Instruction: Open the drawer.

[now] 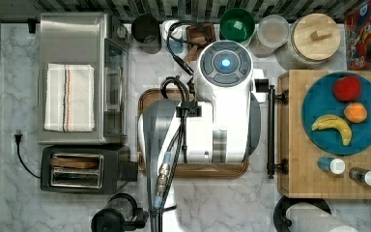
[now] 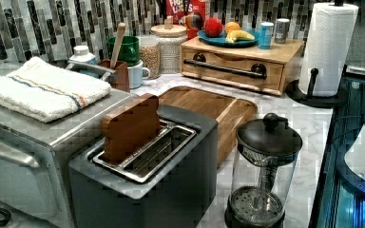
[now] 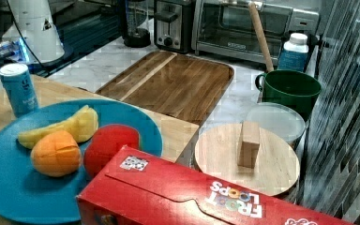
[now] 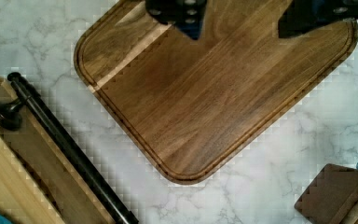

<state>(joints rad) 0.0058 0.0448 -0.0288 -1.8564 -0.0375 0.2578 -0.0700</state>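
Bamboo-wood shallow drawer (image 1: 281,130) sits flush in its box at top view's right, long black metal bar handle (image 1: 270,131) untouched; white robot arm (image 1: 222,111) hovers over dark brown wooden tray (image 1: 198,169) beside it. Left view: drawer (image 2: 233,69) shut at counter's (image 2: 290,123) far end. Wrist view: pincer (image 4: 240,21) fingers apart, empty, above tray, bar handle (image 4: 70,149) off to side. Nothing done yet; reach, grip, pull all left.

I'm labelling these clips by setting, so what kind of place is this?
Most likely a kitchen counter: a toaster beside a toaster oven on marble, a paper towel roll, and a fruit plate atop the closed drawer.
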